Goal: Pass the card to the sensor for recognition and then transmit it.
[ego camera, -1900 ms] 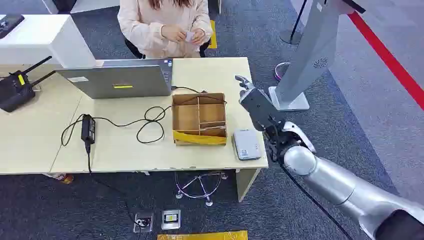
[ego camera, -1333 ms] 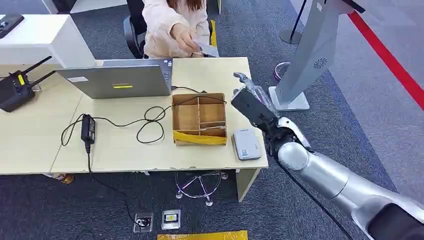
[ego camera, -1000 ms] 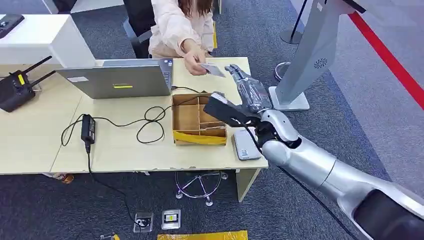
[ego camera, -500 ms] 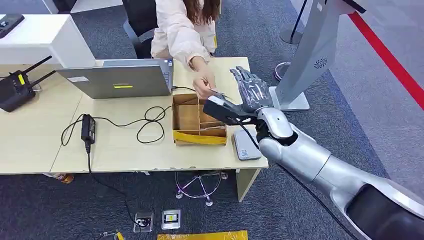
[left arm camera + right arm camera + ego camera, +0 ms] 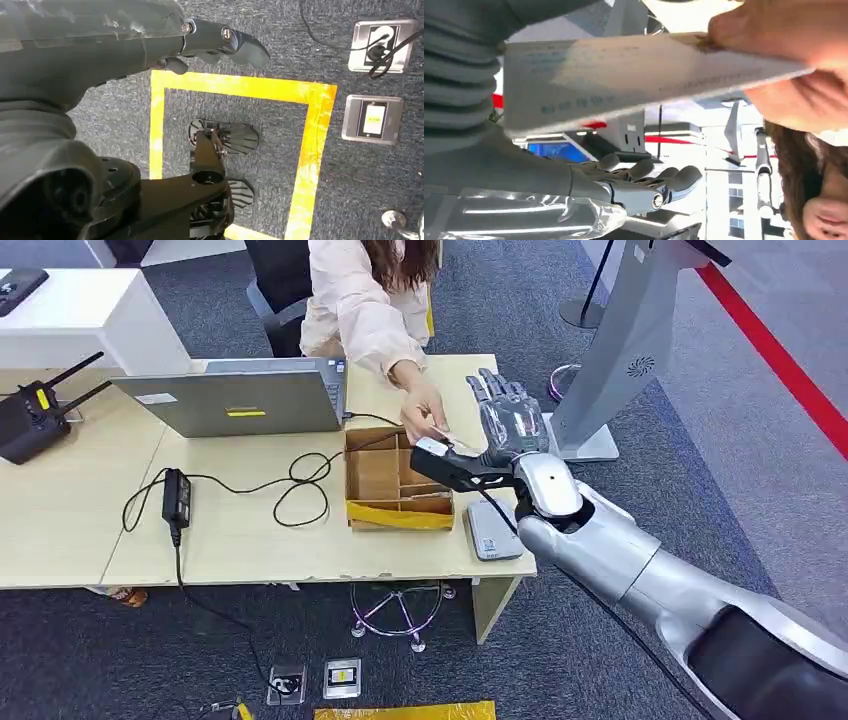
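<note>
Two hands meet over the tabletop [image 5: 250, 530] in your head view: the right hand [image 5: 505, 425] is raised palm-down with its fingers [image 5: 497, 390] spread and straight, grasping nothing yet, and a person's hand [image 5: 425, 412] holds the card [image 5: 445, 437] just beside the thumb, above the cardboard box [image 5: 398, 478]. The sensor [image 5: 492, 530] lies below the wrist, near the tabletop's edge.

Your left wrist view looks down at the floor; the left hand [image 5: 125, 40] hangs with its fingers [image 5: 235, 42] extended and nothing in them.

Your right wrist view puts the card [image 5: 624, 75] close to the palm, pinched at its far end by the person's hand [image 5: 784, 55], while the fingers [image 5: 649, 185] lie apart from it and unclenched.

Watch the handover. If you close too late or only catch an edge, the thin card could slip and drop into the box's compartments. Closing while the person's fingertips are between could pinch them. A skewed hold would also make laying the card flat on the sensor harder.
</note>
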Tool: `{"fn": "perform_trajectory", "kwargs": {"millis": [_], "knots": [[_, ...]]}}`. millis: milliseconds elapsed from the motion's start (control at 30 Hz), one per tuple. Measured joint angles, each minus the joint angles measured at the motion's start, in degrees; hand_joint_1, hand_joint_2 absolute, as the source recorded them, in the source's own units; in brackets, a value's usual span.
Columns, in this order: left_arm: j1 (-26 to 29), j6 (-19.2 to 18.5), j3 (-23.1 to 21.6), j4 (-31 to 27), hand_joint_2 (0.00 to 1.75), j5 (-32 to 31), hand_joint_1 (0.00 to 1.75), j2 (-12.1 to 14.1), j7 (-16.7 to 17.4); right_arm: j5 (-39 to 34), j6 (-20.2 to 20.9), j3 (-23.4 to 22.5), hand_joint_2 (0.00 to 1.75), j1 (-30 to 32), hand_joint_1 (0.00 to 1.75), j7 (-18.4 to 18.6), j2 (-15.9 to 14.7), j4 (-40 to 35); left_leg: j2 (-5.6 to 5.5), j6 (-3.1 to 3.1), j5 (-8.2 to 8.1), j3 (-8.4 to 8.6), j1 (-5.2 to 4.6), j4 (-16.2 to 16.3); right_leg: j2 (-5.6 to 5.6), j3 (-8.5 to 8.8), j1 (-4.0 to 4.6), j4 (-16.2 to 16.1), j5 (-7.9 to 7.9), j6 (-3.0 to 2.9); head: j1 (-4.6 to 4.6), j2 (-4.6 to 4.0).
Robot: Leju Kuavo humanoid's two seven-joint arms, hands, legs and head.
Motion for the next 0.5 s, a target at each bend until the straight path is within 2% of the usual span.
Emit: {"fn": "perform_trajectory", "kwargs": {"millis": [300, 367, 500], "knots": [[0.0, 0.0, 0.0, 0.0, 0.00, -0.2, 0.00, -0.1, 0.0, 1.1, 0.8, -0.6, 1.75, 0.0, 0.00, 0.5, 0.0, 0.0, 0.00, 0.00, 0.00, 0.01, 0.00, 0.0, 0.00, 0.01, 0.00, 0.0, 0.00, 0.00, 0.00, 0.00], [0.1, -0.2, 0.0, 0.0, 0.00, -0.7, 0.00, -0.2, 0.0, 3.2, 3.5, -2.7, 1.75, 0.2, 0.00, 1.2, -0.1, -0.3, 0.01, 0.00, 0.00, 0.02, 0.00, 0.0, 0.02, -0.01, 0.00, 0.0, 0.00, 0.00, -0.02, 0.00], [0.2, -0.3, 0.0, 0.0, 0.00, -1.1, 0.00, -0.2, 0.0, 3.9, 4.6, -4.0, 1.75, 0.3, 0.00, 1.6, -0.4, -1.3, 0.01, 0.00, 0.00, 0.02, 0.00, 0.0, 0.03, -0.01, 0.00, 0.0, 0.00, 0.00, 0.00, 0.00]]}}
